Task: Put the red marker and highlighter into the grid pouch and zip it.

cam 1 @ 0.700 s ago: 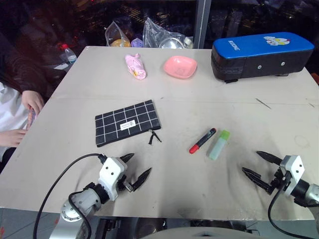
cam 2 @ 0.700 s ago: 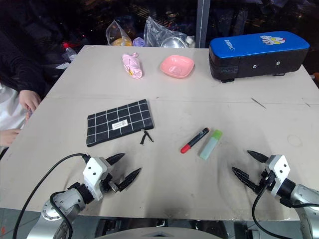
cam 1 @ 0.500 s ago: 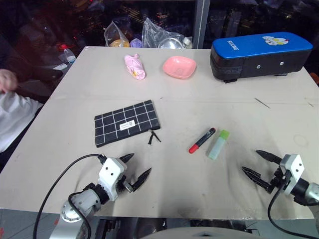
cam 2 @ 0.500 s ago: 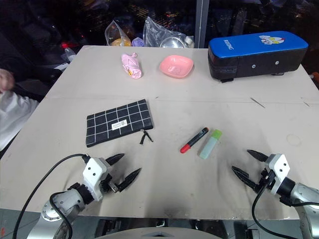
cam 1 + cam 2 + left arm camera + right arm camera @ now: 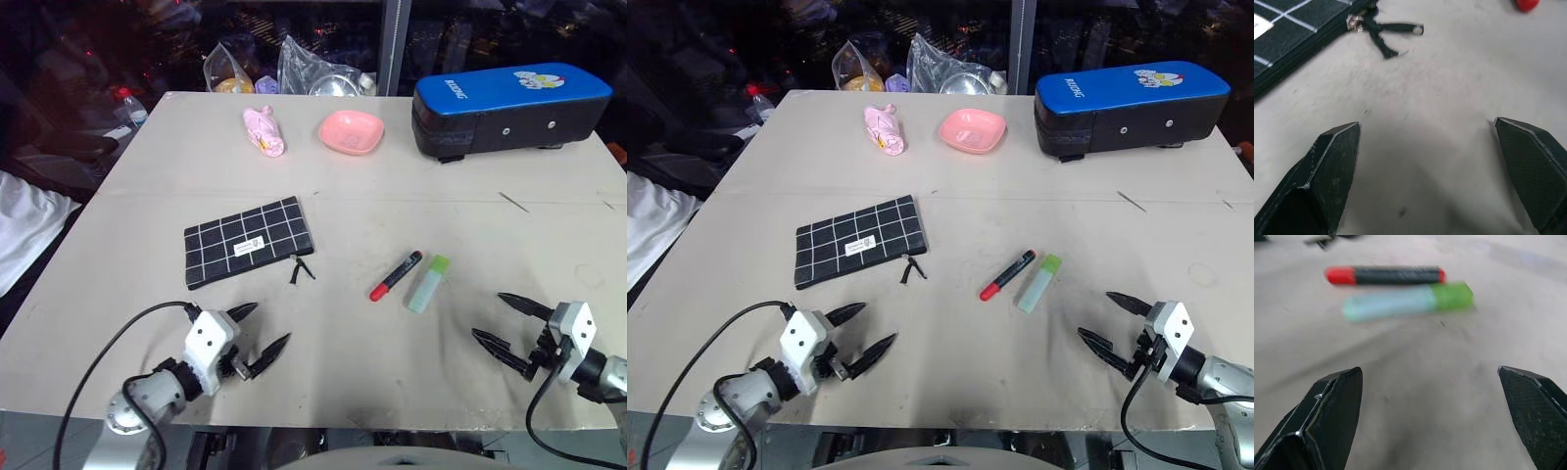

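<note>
1. Left claw [image 5: 254,331] spread wide, empty, low over worktop [image 5: 353,196] near edge.
2. Right claw [image 5: 506,322] likewise spread, empty.
3. Grid pouch [image 5: 246,241] flat, left of centre.
4. Red marker [image 5: 396,275] just beside highlighter [image 5: 428,283], between the claws.

Table [image 5: 549,235] evenly lit from above, bright; background beyond its far edge dark. Shadows under objects soft, short. Head views sharp. Right wrist view: highlighter [image 5: 1405,302] and red marker [image 5: 1383,275] blurred, out of focus.
</note>
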